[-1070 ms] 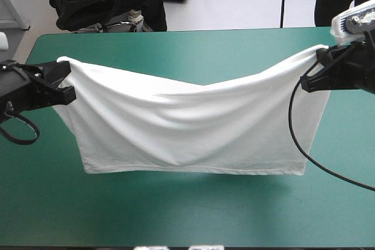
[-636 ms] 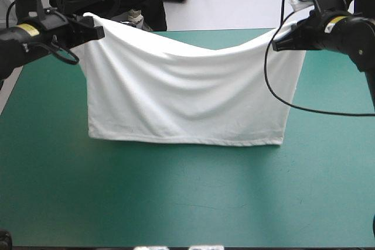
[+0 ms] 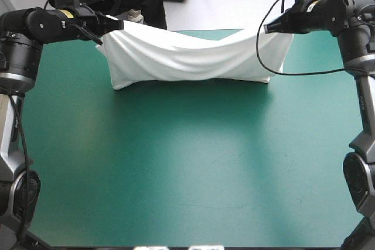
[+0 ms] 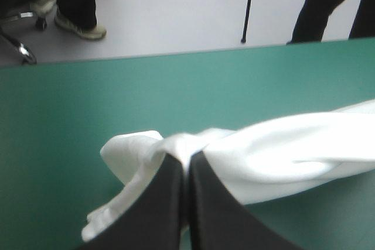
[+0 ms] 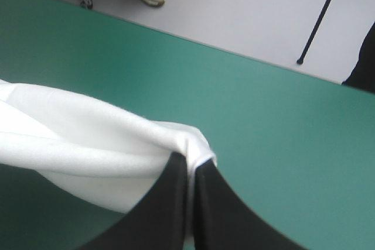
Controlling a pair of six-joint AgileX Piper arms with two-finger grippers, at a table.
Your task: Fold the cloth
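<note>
Hanging between the left arm (image 3: 35, 24) and the right arm (image 3: 345, 13), the white cloth spans the far part of the teal-green surface (image 3: 187, 162), close to its far edge. Left jaws clamped on one upper corner, toward the surface's left side. Right jaws clamped on the other corner, toward the right side.

Left wrist view: black fingers (image 4: 167, 203) all but together, a bunched fold of cloth pinched at their tips, the rest running off sideways over the cover. Right wrist view: same grip, black fingers (image 5: 170, 203) meeting on a gathered corner.

Cloth sags in the middle, with long folds running lengthwise. Lower edge sits down at the cover; cannot tell whether it rests there or hangs just clear.
</note>
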